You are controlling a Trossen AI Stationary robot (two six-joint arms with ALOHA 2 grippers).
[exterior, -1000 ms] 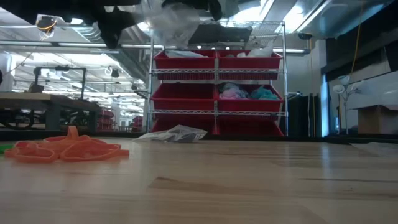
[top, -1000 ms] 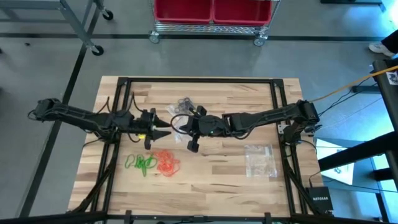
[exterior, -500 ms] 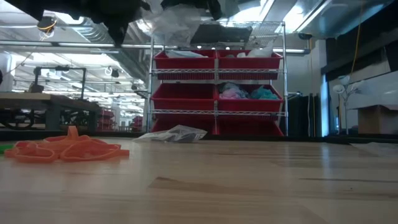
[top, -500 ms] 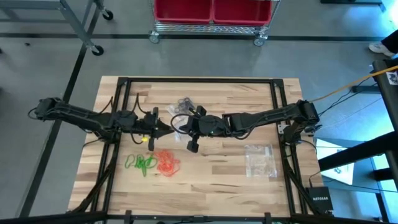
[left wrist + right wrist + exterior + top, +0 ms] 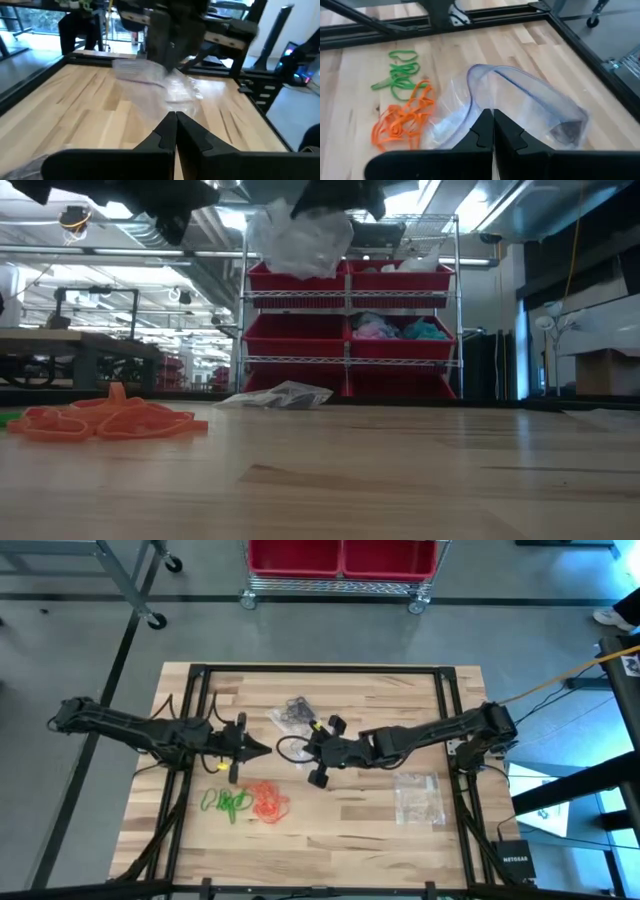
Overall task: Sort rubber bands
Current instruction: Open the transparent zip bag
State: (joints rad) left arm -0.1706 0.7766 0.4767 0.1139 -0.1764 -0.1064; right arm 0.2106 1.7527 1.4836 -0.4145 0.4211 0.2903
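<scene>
A clear plastic bag [image 5: 520, 100] hangs above mid-table with its mouth open, and my right gripper [image 5: 493, 117] is shut on it. In the low view the bag [image 5: 300, 235] hangs high above the wood. My left gripper [image 5: 175, 117] is shut and points at the bag [image 5: 160, 87] from the table's left. In the high view it [image 5: 264, 749] faces my right gripper [image 5: 305, 747]. Green rubber bands [image 5: 225, 803] and orange ones [image 5: 268, 800] lie in two heaps on the table near the front left. My left gripper's shut tips stand at the bag's lower edge [image 5: 175, 106]; I cannot tell whether they touch it. My right gripper pinches the bag's wall [image 5: 492, 106] near its open mouth between its two fingers. The fingers slant down from the table's right. The bag hangs clear of the table.
A second clear bag [image 5: 295, 712] with dark bands inside lies on the table toward the far edge, also in the low view [image 5: 285, 394]. Another clear bag [image 5: 418, 795] lies flat at the right. A black frame [image 5: 200, 670] runs around the tabletop.
My left gripper has shut its fingers and rolled a little, staying in place. My right gripper has shifted slightly toward the table's right and near edges and tipped further down. The bag now hangs lower and fuller in the low view.
</scene>
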